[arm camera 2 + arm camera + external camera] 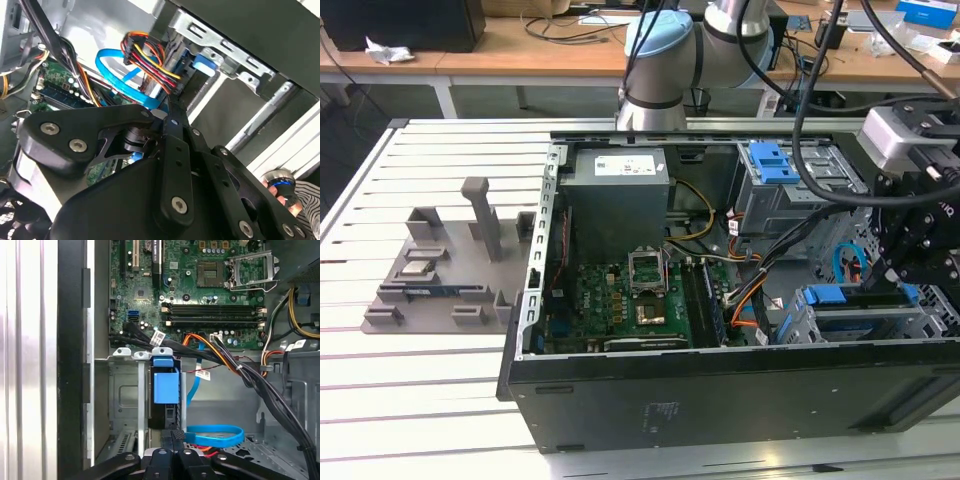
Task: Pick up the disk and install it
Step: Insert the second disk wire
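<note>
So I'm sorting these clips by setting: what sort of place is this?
Most likely a robotics lab or test workbench: an open desktop computer case lies on a slatted aluminium table, a grey fixture tray holds parts beside it, and cluttered wooden desks stand behind the robot arm.

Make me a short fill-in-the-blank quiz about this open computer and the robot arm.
1. In the exterior view, the gripper is over the ____ end of the computer case.
2. In the first wrist view, the disk sits in the metal bay, and its plastic rail is ____.
3. The grey fixture tray lies on the table, on the exterior view's ____ of the case.

Missing words: right; blue; left
</note>
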Robot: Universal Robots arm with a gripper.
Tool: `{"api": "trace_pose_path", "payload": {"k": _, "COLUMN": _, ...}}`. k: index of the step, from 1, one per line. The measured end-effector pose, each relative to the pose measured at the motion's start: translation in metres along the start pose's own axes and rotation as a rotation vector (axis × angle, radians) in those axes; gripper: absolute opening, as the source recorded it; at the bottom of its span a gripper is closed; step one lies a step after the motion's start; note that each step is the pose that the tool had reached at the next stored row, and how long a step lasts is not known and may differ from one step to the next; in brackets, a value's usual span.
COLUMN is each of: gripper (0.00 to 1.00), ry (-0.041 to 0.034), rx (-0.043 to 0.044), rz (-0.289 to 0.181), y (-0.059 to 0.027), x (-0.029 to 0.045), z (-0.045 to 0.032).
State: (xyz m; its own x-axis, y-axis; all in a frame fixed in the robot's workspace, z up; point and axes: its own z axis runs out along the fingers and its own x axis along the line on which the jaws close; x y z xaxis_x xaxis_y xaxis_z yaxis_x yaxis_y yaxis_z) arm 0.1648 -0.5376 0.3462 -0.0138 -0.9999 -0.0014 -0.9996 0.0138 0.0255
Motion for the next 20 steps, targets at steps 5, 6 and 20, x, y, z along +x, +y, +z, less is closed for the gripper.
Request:
{"api": "trace_pose_path", "payload": {"k": 5, "gripper": 0.11, "ry": 0.0002, "rx": 0.0000, "rz": 0.000, "y": -0.0001, "x": -0.0004, "z": 0.0034}}
{"api": "trace_pose_path", "payload": {"k": 6, "gripper": 0.11, "ry": -0.0002, "rx": 0.0000, "rz": 0.000, "y": -0.0001, "x": -0.0004, "z": 0.0036}}
{"api": "trace_pose_path", "payload": {"k": 20, "gripper": 0.10, "ry": -0.0002, "rx": 0.0003, "rz": 0.000, "y": 0.0010, "x": -0.0011, "z": -0.0389}}
